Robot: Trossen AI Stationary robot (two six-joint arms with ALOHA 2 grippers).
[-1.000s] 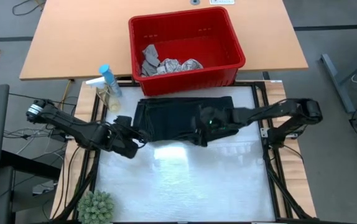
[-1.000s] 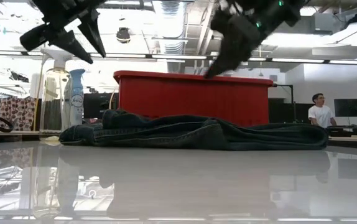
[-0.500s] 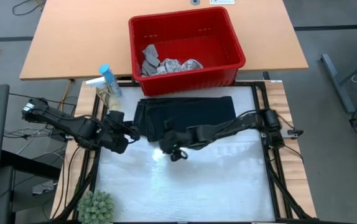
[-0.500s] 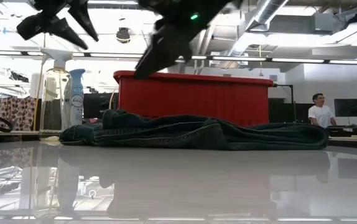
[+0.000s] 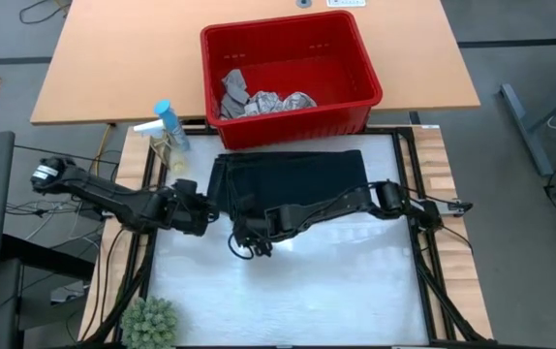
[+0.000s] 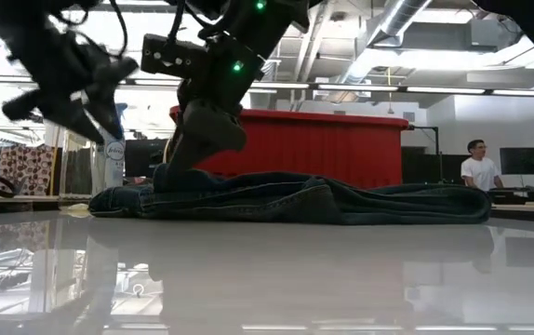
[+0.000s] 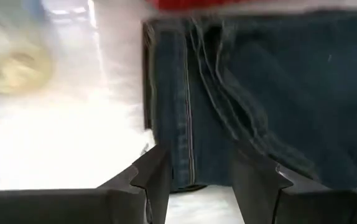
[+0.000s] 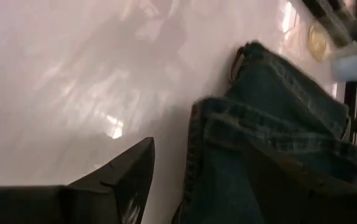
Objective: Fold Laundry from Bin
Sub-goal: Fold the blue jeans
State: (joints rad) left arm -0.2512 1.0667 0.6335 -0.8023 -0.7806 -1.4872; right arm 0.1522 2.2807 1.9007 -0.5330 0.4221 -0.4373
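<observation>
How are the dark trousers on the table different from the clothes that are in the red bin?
The trousers are dark navy-black and lie spread flat on the white table in front of the bin; the cloths in the bin are light grey and white, crumpled in a small heap against its near wall. The trousers cover far more area. The right gripper is at the trousers' near edge; nothing is near the cloths. Both are soft laundry.

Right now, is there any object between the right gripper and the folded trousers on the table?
Nothing visible. The right gripper, open, is at the near left corner of the trousers, one finger over the cloth. The left gripper, open, is coming down beside their left edge.
</observation>
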